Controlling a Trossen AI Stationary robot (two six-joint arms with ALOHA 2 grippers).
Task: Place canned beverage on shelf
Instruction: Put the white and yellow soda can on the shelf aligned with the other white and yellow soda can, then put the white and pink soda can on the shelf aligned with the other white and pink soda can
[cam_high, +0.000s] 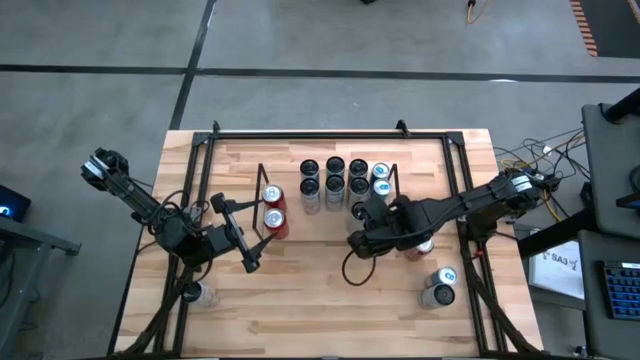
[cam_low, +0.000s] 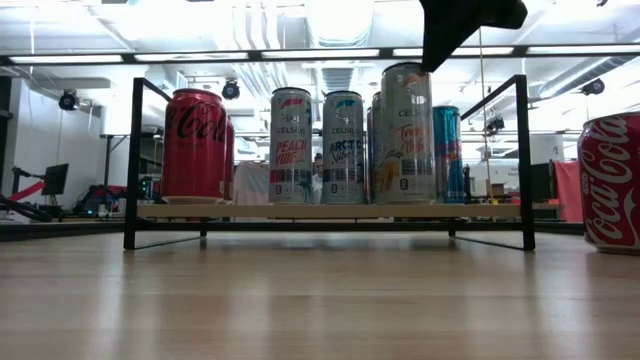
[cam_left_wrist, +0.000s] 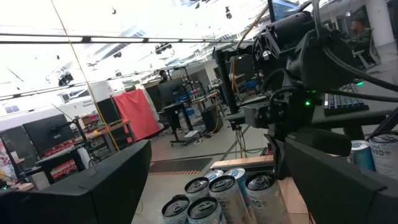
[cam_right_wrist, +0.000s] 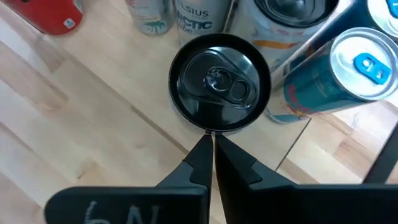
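— Where on the table? What on it?
— In the middle of the high view: the shelf (cam_high: 262, 190), a low rack with thin black wire ends and a light wood floor. On it, two red cans (cam_high: 273, 208) near the left end, a bunch of tall slim cans (cam_high: 334, 180) toward the right.
— And the right gripper (cam_right_wrist: 211, 142)?
— Lower middle of the right wrist view, fingers pinched tight together, nothing between them. Just past the tips, a can with a black top (cam_right_wrist: 220, 83), standing upright on the wood. Beside it, at the upper right of that view, a blue can (cam_right_wrist: 354, 70) with a silver lid.
— The left gripper (cam_high: 240, 235)?
— Left of center in the high view, just left of the red cans, fingers spread wide, nothing held.
— More cans off the shelf?
— Yes. Two cans standing at the lower right of the high view, another (cam_high: 198, 294) at the lower left. In the low view, a red cola can (cam_low: 610, 182) at the right edge, on the table outside the rack.
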